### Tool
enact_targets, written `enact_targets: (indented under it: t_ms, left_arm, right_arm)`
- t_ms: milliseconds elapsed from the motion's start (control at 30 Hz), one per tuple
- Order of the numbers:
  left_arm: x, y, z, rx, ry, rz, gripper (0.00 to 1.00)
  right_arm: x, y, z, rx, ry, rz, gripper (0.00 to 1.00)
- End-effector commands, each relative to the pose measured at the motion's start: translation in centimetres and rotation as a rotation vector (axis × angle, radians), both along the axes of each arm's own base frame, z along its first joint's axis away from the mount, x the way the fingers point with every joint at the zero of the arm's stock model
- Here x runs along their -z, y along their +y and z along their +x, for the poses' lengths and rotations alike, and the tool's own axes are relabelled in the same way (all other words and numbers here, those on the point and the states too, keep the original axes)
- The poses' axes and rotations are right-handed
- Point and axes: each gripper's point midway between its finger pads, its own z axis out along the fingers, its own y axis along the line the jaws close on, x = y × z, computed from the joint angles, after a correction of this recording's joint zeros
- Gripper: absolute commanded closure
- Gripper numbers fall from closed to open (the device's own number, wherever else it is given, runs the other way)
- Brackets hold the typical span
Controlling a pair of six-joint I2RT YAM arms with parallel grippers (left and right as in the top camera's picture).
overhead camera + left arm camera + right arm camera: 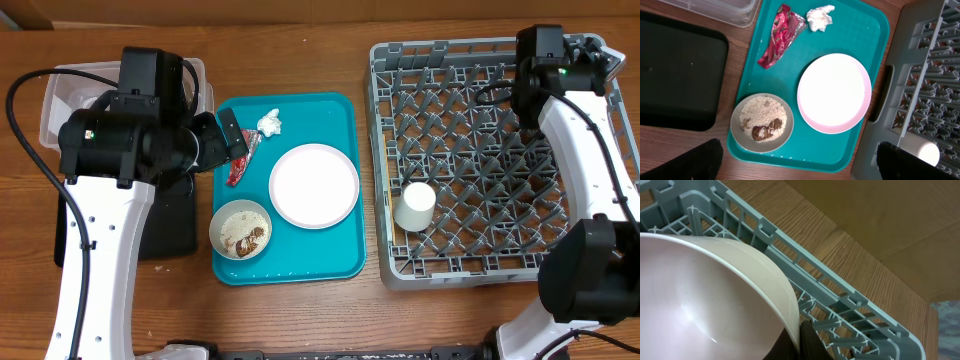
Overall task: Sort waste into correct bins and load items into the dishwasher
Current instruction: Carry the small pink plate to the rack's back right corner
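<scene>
Pale pink bowl [705, 295] clamped in right fingers [807, 340] over grey pegged rack [850, 305]; white cup [415, 207] loaded. Left fingers [690, 160] open; pink plate [834, 92], scraps [762, 127], red wrapper [780, 35], tissue [820, 18] unsorted below.

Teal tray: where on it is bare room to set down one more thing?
Two patches are free on the teal tray: the upper right corner, bordered by the tissue, the plate and the rim, and the lower right corner, between the plate and the cream bowl. The left side is crowded with the red wrapper and the bowl.
</scene>
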Motion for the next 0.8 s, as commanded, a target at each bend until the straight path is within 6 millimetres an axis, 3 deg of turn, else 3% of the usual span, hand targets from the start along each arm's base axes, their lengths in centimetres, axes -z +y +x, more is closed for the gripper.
enact_targets:
  t_ms: [0, 233, 367, 533, 767]
  left_arm:
    - [-0.3, 0.3, 0.3, -0.017, -0.012, 0.007, 0.0]
    - [-0.3, 0.3, 0.3, -0.017, -0.012, 0.007, 0.0]
    - [-0.3, 0.3, 0.3, -0.017, -0.012, 0.007, 0.0]
    - [-0.3, 0.3, 0.3, -0.017, -0.012, 0.007, 0.0]
    - [-0.3, 0.3, 0.3, -0.017, -0.012, 0.007, 0.0]
  right_arm:
    - [1.9, 0.4, 0.4, -0.005, 0.038, 0.011, 0.96]
    - [4.7, 0.3, 0.9, -0.005, 0.119, -0.001, 0.96]
    - [6.0, 1.4, 1.2, -0.034, 0.154, 0.015, 0.96]
    - [6.0, 4.4, 2.0, -0.108, 0.166, 0.008, 0.96]
    - [5.8, 5.5, 2.0, -0.135, 0.18, -0.018, 0.96]
